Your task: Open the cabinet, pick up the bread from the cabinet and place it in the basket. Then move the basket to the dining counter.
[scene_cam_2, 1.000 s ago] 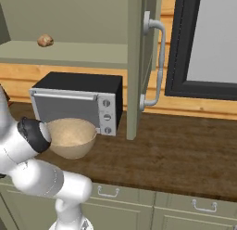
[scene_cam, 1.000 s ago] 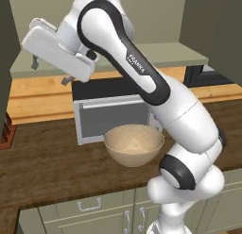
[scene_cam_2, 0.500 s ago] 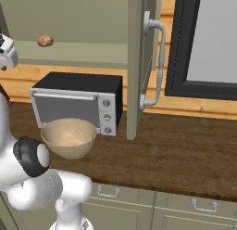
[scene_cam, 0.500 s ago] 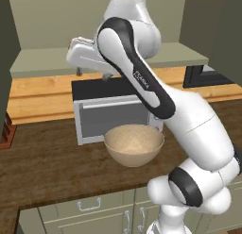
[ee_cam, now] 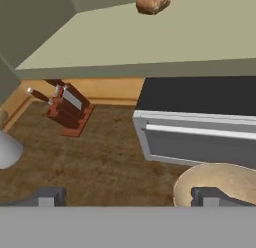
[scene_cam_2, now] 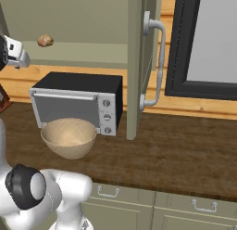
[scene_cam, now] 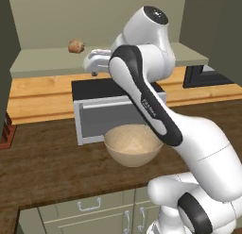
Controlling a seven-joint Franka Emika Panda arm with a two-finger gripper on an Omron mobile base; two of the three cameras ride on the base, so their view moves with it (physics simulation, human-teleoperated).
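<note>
Swinging right since a moment ago, my claw [scene_cam: 94,68] now hangs with its jaws wide apart and empty at the front edge of the open cabinet's shelf [scene_cam: 42,63], near the bread [scene_cam: 75,45] that lies on it, slightly to the claw's left and further in. From my hand the bread [ee_cam: 152,1] is cut off by the top edge. Below the shelf stands the microwave [scene_cam_2: 78,101], with the basket [scene_cam_2: 68,137] on the worktop touching its front. A knife block [ee_cam: 67,109] stands off to the left.
</note>
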